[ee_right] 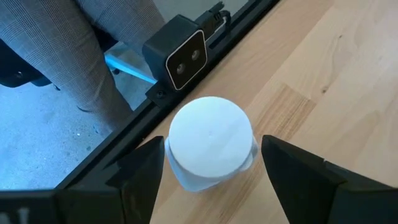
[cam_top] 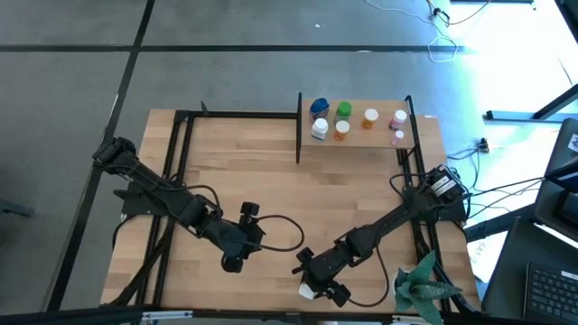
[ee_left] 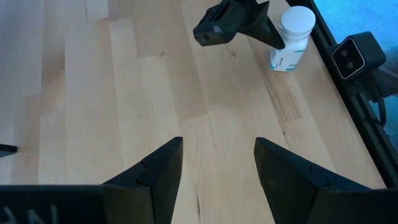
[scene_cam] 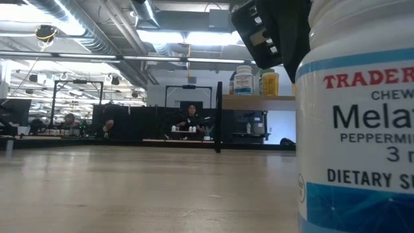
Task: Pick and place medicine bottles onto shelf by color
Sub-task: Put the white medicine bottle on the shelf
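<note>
A white-capped white bottle (ee_right: 209, 132) with a blue label (scene_cam: 362, 136) stands upright on the table near its near edge. My right gripper (ee_right: 211, 148) is open and hangs above it, one finger on either side of the cap; I see no touch. My left gripper (ee_left: 217, 146) is open over bare wood, left of the bottle (cam_top: 308, 292). The shelf (cam_top: 361, 143) stands at the table's far edge. On it stand blue (cam_top: 318, 107), green (cam_top: 343, 110), orange (cam_top: 370, 116), pink (cam_top: 399, 117) and white (cam_top: 320, 132) bottles.
A small black camera (ee_right: 183, 56) sits on the black rail just beyond the white bottle at the near edge. A green paper-like plant (cam_top: 424, 287) lies at the near right corner. A person's trouser leg (ee_right: 62, 43) shows past the rail. Black frame rails (cam_top: 172, 171) run along the table's sides.
</note>
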Motion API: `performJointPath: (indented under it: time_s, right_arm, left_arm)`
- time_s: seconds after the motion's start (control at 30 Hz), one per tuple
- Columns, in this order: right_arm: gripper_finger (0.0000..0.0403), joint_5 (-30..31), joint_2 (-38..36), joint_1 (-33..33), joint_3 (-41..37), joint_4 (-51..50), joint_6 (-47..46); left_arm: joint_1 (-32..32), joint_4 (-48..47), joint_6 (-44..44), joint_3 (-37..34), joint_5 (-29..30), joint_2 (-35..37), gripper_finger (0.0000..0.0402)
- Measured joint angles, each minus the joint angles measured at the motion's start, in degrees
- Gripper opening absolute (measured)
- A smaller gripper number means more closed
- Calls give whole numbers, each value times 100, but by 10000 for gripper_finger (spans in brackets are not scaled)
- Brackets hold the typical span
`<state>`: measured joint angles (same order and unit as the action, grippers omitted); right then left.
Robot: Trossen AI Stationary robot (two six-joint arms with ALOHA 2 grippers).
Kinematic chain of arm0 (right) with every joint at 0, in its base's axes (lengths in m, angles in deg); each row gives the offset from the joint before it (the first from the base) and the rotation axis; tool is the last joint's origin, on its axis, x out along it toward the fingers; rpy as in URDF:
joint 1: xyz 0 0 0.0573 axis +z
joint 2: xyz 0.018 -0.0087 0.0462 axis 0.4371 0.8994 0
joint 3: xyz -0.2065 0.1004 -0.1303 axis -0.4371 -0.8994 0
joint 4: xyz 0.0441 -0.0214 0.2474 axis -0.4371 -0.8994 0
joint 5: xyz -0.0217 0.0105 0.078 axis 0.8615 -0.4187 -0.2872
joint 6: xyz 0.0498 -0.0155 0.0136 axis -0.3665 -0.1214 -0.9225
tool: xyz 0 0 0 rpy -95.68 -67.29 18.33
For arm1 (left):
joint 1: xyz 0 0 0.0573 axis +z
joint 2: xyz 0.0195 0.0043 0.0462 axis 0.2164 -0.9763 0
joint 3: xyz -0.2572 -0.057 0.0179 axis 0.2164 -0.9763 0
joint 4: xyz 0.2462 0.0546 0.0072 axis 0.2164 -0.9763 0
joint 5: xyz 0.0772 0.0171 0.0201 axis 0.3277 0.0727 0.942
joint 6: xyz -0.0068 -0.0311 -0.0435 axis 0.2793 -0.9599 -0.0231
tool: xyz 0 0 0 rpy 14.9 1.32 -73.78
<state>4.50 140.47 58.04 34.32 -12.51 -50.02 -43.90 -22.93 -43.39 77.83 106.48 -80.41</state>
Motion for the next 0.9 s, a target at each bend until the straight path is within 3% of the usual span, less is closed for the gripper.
performJointPath:
  time_s: [0.43,0.73,0.9]
  right_arm:
    - [266,-9,0,2,0,42,-15]
    - [188,-9,0,0,0,104,-82]
    - [176,-81,0,0,0,187,-203]
  left_arm:
    - [0,2,1,2,4,-2,192]
    - [0,-1,1,2,7,-2,192]
    - [0,2,1,2,8,-2,192]
